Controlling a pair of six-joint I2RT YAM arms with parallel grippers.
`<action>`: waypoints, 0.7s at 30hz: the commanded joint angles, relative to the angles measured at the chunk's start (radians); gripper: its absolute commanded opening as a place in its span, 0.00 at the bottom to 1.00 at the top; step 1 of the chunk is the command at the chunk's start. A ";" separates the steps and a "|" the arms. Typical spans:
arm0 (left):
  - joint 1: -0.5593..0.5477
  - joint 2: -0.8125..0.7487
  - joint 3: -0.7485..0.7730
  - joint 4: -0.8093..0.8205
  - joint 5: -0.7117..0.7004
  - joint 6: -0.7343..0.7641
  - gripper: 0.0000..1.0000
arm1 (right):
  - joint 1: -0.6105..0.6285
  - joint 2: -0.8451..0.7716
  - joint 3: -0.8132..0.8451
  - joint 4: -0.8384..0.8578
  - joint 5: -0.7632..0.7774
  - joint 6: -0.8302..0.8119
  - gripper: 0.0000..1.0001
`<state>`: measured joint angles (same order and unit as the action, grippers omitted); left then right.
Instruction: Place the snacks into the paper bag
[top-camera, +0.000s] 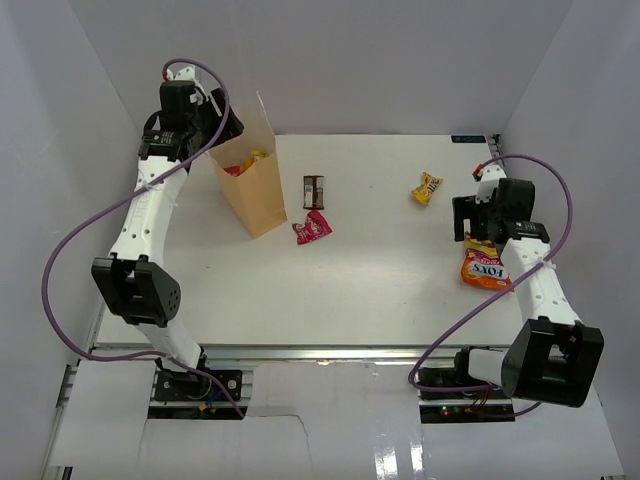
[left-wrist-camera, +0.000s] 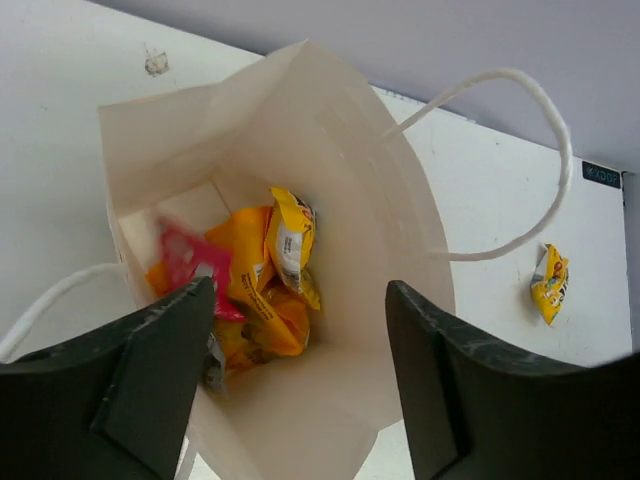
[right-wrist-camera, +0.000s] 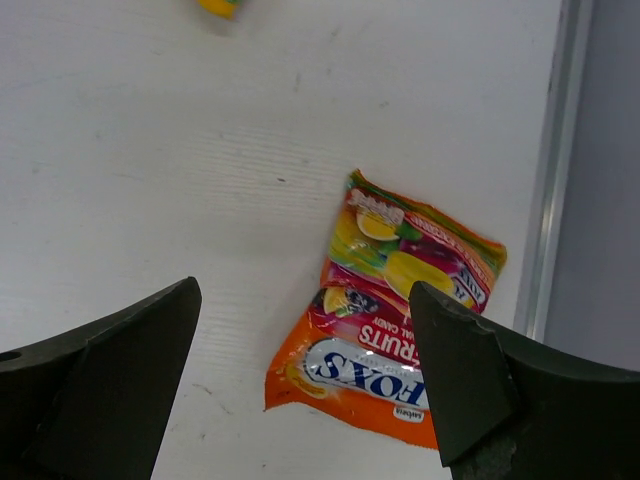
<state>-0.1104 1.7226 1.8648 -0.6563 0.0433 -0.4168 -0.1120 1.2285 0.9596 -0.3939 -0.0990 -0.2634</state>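
Note:
The tan paper bag (top-camera: 252, 188) stands upright at the back left. My left gripper (top-camera: 222, 128) hovers over its mouth, open and empty (left-wrist-camera: 300, 385). Inside the bag (left-wrist-camera: 340, 160) lie yellow packets (left-wrist-camera: 262, 285) and a blurred pink packet (left-wrist-camera: 185, 258). On the table lie a dark brown bar (top-camera: 315, 190), a red/pink packet (top-camera: 312, 228) and a yellow packet (top-camera: 428, 187), which also shows in the left wrist view (left-wrist-camera: 550, 285). My right gripper (top-camera: 482, 235) is open above the larger orange bag (top-camera: 485, 268). In the right wrist view the gripper (right-wrist-camera: 305, 375) has the orange bag (right-wrist-camera: 400, 320) under its right finger.
White enclosure walls close in the table at the left, back and right. The orange bag lies close to the table's right edge rail (right-wrist-camera: 552, 170). The bag's white handles (left-wrist-camera: 545, 150) stick out to the sides. Purple cables loop beside both arms.

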 joint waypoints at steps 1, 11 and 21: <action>-0.002 -0.078 0.059 0.027 0.033 0.004 0.80 | -0.008 -0.021 -0.038 0.023 0.246 0.053 0.90; -0.002 -0.418 -0.273 0.254 0.177 -0.016 0.98 | -0.095 0.121 -0.090 -0.013 0.412 0.162 0.90; -0.002 -0.705 -0.700 0.481 0.420 -0.250 0.98 | -0.227 0.330 -0.067 0.024 0.185 0.179 0.98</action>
<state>-0.1104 1.0298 1.2507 -0.2584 0.3298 -0.5701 -0.3077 1.5005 0.8753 -0.3878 0.1814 -0.1036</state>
